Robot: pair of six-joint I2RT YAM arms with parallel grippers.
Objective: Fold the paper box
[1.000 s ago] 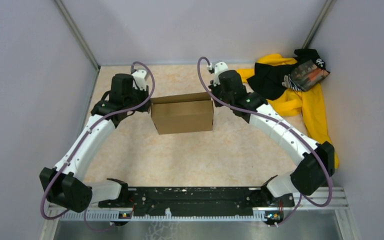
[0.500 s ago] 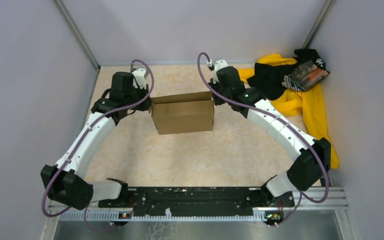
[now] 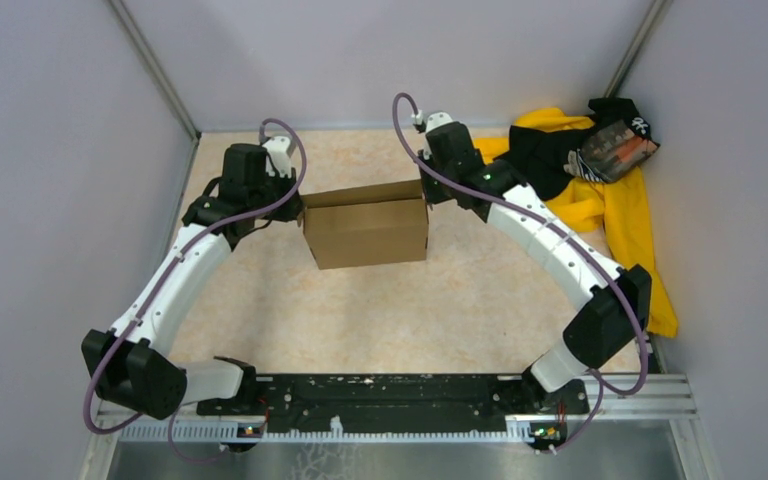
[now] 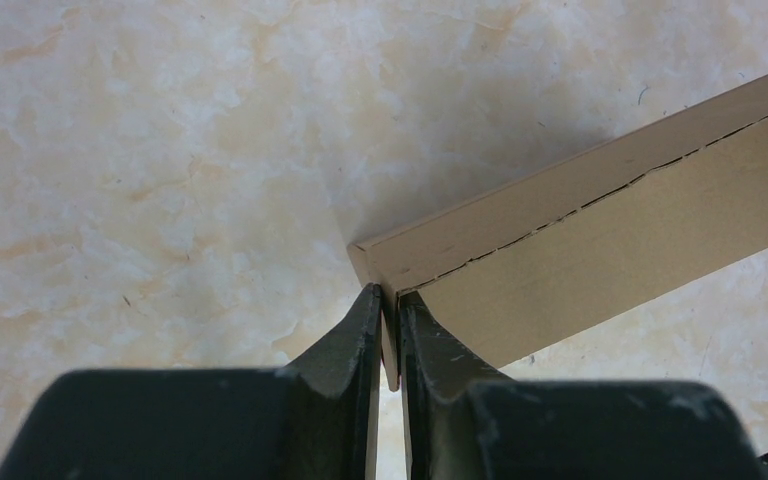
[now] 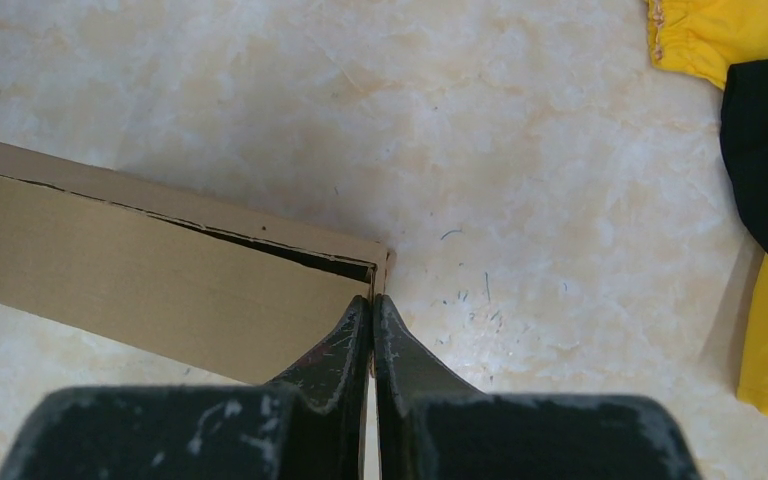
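The brown cardboard paper box (image 3: 365,229) stands folded up in the middle of the table, between my two arms. My left gripper (image 3: 295,212) is shut on the box's left end wall; in the left wrist view the thin cardboard edge (image 4: 390,340) sits between the two black fingers (image 4: 355,340). My right gripper (image 3: 426,193) is shut on the box's right end wall (image 5: 380,275), its fingers (image 5: 345,345) pressed together at that corner. A narrow dark gap shows along the box's top seam in the right wrist view.
A yellow-and-black clothing pile (image 3: 600,185) lies at the back right, close to my right arm; its edge also shows in the right wrist view (image 5: 760,130). Grey walls close the table on three sides. The black rail (image 3: 390,395) runs along the near edge.
My right arm has shifted a little toward the back, its elbow swinging in, still gripping the box's right end. The box and my left arm have hardly moved.
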